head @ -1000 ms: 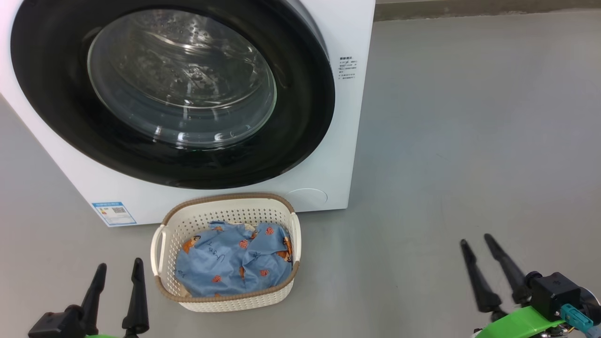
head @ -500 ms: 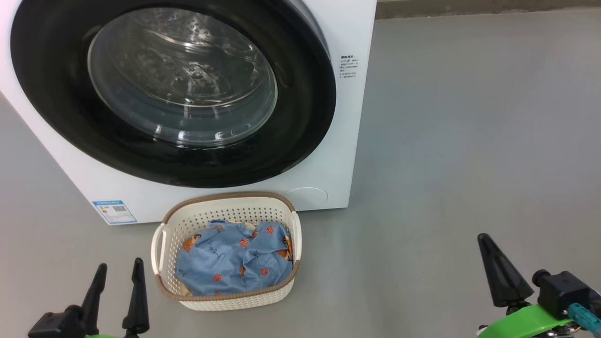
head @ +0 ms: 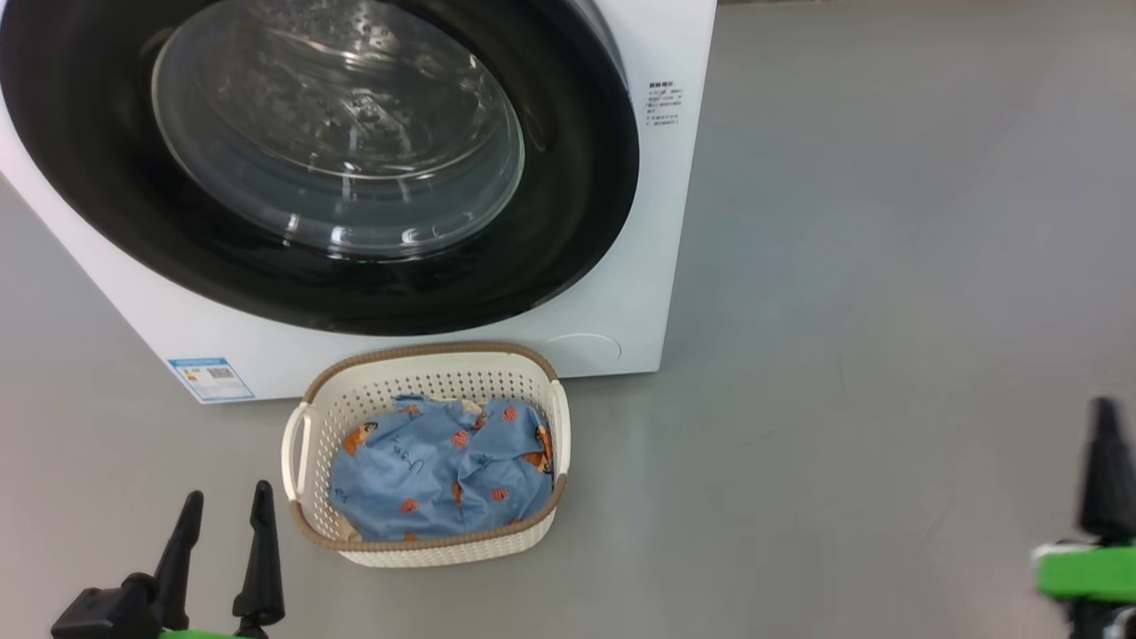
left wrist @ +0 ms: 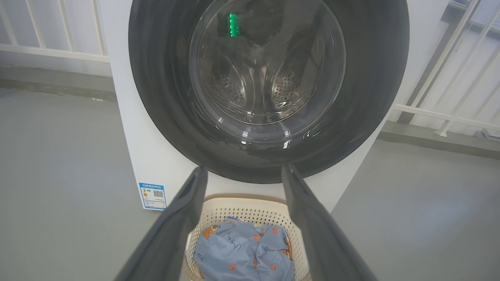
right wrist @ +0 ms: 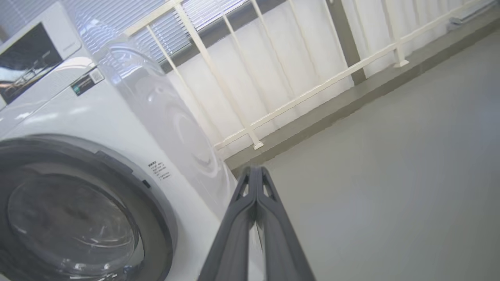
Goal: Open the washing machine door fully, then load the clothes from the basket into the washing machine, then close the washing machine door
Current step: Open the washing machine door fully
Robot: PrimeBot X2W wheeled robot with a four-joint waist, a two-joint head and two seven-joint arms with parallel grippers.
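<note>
While head view frames the basket, right wrist view catches railing.

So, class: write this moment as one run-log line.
door: shut | clothes: in basket | left hand: open, empty | right hand: shut, empty

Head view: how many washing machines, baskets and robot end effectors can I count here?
washing machine: 1
basket: 1
end effectors: 2, the left end effector and the right end effector
Total: 4
</note>
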